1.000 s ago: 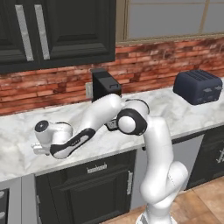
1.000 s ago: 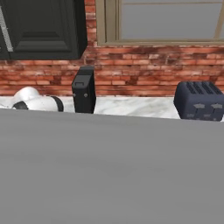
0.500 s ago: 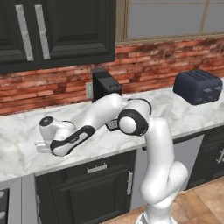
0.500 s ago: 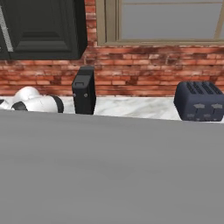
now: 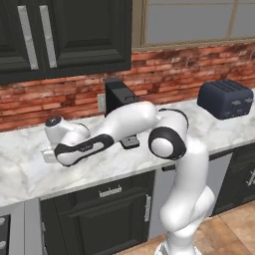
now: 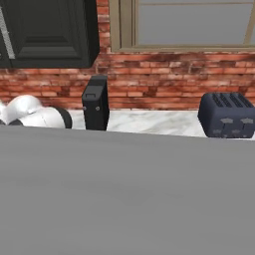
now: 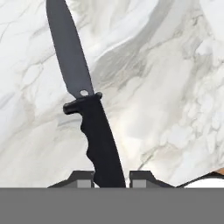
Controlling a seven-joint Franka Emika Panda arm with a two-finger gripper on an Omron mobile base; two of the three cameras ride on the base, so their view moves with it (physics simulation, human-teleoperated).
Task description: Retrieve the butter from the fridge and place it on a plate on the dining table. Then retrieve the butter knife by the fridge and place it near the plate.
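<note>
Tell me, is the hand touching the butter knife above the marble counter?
Touching. In the hand view, the hand has its two fingertips pressed against both sides of the butter knife handle, with no gap visible.

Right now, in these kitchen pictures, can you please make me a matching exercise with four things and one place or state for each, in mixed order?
Things:
1. butter knife
2. toaster
3. gripper
4. upper cabinet

Places or states:
A. at the right end of the counter
B. hung above the brick wall
C. held above the marble counter
D. shut on a black handle

Pairs: 1-C, 2-A, 3-D, 4-B
</note>
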